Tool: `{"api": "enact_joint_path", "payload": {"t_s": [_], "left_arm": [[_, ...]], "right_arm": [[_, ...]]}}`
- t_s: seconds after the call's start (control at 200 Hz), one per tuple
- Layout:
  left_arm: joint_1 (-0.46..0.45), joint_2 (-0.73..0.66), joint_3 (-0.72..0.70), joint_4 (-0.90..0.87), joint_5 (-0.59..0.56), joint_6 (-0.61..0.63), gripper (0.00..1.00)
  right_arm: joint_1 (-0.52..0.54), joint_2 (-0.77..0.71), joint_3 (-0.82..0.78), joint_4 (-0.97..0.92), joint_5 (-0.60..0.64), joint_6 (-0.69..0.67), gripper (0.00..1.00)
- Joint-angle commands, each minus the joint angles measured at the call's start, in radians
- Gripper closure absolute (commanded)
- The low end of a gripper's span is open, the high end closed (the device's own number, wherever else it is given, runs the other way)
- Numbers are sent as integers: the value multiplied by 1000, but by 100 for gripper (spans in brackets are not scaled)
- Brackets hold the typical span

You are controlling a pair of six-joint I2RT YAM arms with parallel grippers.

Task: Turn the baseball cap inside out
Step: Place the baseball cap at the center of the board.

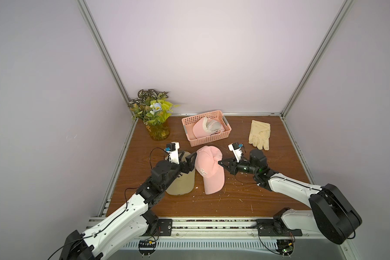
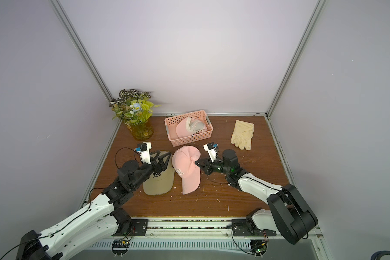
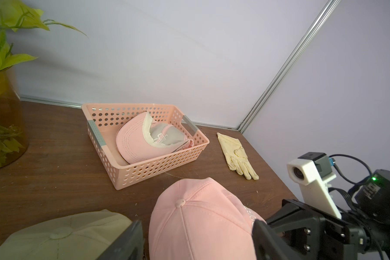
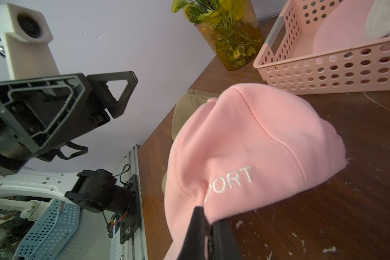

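Top views both have the pink cap [image 1: 208, 171] mid-table, right side out, long axis running far to near: crown toward the basket [image 1: 211, 139] by the far edge, brim aimed at the near edge, a touch toward the right edge. And the right gripper [image 1: 220, 162] is pinched tight on the crown's right side, fabric bunched. Its wrist view shows the tips clamped just under stitched "PORT", leading letters lost in the fold. Over the tan cap [image 1: 181, 183] the left gripper [image 1: 189, 156] hangs wide open, holding nothing, just left of the crown; contact, can't tell. Brim's cut off in both wrist views, and the left arm covers part of the tan cap.
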Motion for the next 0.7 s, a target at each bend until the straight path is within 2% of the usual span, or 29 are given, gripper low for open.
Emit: {"api": "enact_joint_path", "payload": {"t_s": [0.0,0.1,0.285,0.696], "left_arm": [[-4,-4,-7,-10,-5,-4,23],[-5,2,-5,-6,0,-2,23],[-4,24,-3,4,9,-6,23],[-4,18,-3,-4,9,4,22]], "right_arm": [[-9,-62,-30,-96,134,-126,94],[-10,-77,-57,-134,233,-156,93],[-9,-73,-111,-56,350,-118,93],[29,23,-116,44,380,-88,89]]}}
